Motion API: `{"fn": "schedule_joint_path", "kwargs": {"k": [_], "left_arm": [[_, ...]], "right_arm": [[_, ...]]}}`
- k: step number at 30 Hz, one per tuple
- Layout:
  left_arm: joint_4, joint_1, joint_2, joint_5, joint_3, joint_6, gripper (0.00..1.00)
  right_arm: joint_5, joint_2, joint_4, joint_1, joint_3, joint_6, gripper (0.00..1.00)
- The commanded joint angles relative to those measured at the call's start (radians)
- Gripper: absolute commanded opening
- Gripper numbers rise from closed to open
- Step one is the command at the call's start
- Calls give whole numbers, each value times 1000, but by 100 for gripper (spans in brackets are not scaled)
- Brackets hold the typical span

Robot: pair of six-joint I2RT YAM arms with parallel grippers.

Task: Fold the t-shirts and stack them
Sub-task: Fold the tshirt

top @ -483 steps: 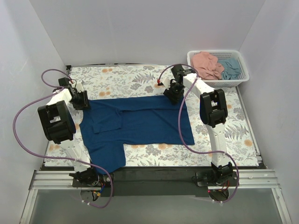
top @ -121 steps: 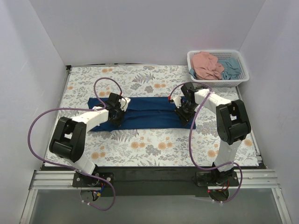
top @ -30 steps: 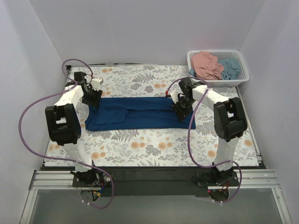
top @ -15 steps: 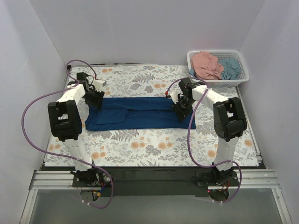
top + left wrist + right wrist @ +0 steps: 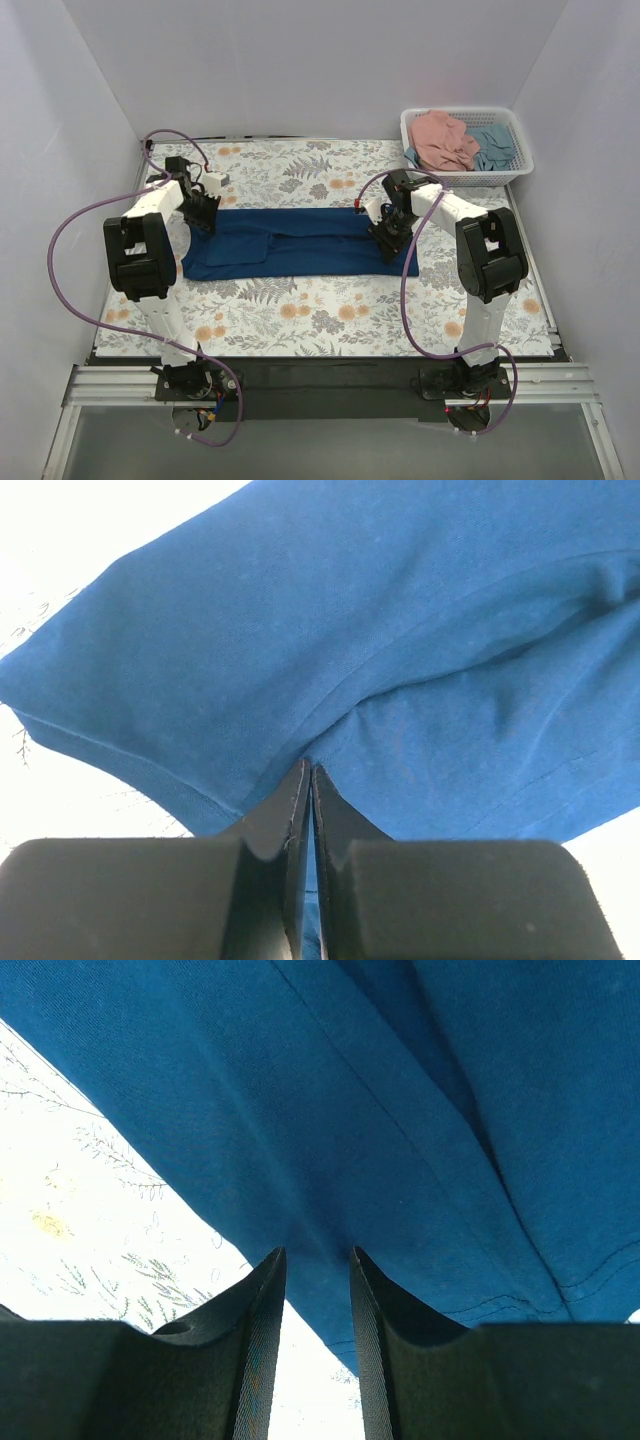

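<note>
The dark navy t-shirt (image 5: 300,243) lies folded into a long band across the middle of the table. My left gripper (image 5: 205,213) is at its far left end. In the left wrist view its jaws (image 5: 311,768) are pressed together on a pinch of the navy cloth (image 5: 400,630). My right gripper (image 5: 386,231) is at the band's right end. Its jaws (image 5: 318,1252) stand a narrow gap apart, over the navy cloth (image 5: 330,1090) near the shirt's edge. The salmon pink t-shirt (image 5: 440,138) and the light teal-blue t-shirt (image 5: 492,146) lie crumpled in the basket.
A white lattice basket (image 5: 470,180) stands at the back right corner. The table has a floral cover (image 5: 330,310). White walls close in the back and both sides. Purple cables loop from both arms.
The left gripper has moved slightly right onto the shirt's far left end. The right gripper has stayed at the right end. The shirt's lower part has been folded up.
</note>
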Motion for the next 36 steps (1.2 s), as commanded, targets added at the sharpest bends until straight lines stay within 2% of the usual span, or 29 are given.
{"fn": "schedule_joint_path", "kwargs": {"k": [1,11,24,31,33,34,36], "left_arm": [[-6,-11,-69,43,27,13,0],[31,-26,-145,22,27,20,0],[149,-26,-93,-41,7,-30,0],[160,-28,-57,-43,-8,-38,0],[154,-28,-54,-40,-7,-49,8],[153,-28,-56,-41,-5,-53,18],[137,-26,-73,-49,-4,-76,22]], "right_arm": [[1,7,-15,5,-7,-15,38],[1,9,-15,5,-10,-16,38],[7,9,-15,5,-10,-15,38],[4,9,-17,5,-7,-12,38],[4,10,-18,7,0,-10,38],[2,9,-18,5,3,-9,38],[2,4,-22,5,9,-9,38]]}}
